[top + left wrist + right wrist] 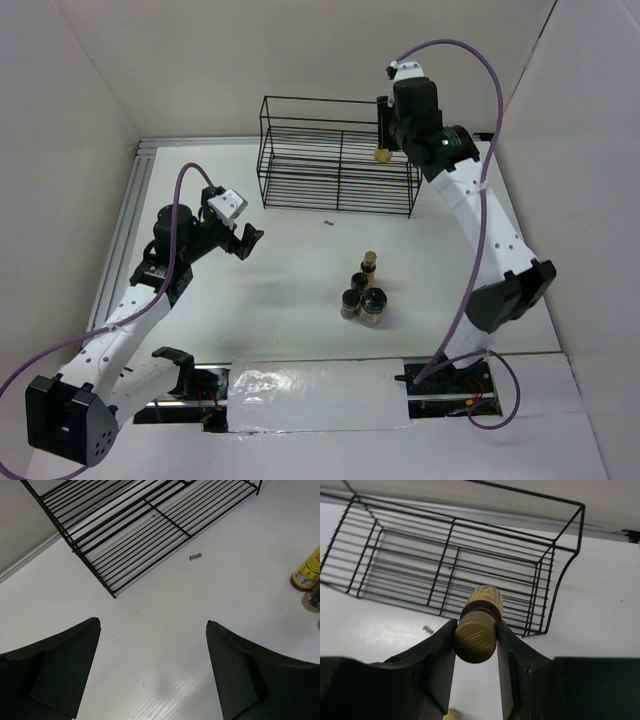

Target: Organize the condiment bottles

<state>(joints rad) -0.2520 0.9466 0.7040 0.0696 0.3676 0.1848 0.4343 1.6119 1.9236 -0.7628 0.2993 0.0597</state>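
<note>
right end effector (383, 130) holds a yellow bottle (382, 153) over the wire rack (300, 180); four bottles (363, 295) stand clustered apart.

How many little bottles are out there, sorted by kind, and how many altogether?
Slim yellow bottles: 2, one held in the right gripper
Short dark jars: 2
Fat jar: 1
Total: 5

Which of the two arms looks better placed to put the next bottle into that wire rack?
The right. The right gripper is shut on a yellow bottle, held up at the right end of the wire rack. The left gripper hangs open over the table, holding nothing.
</note>
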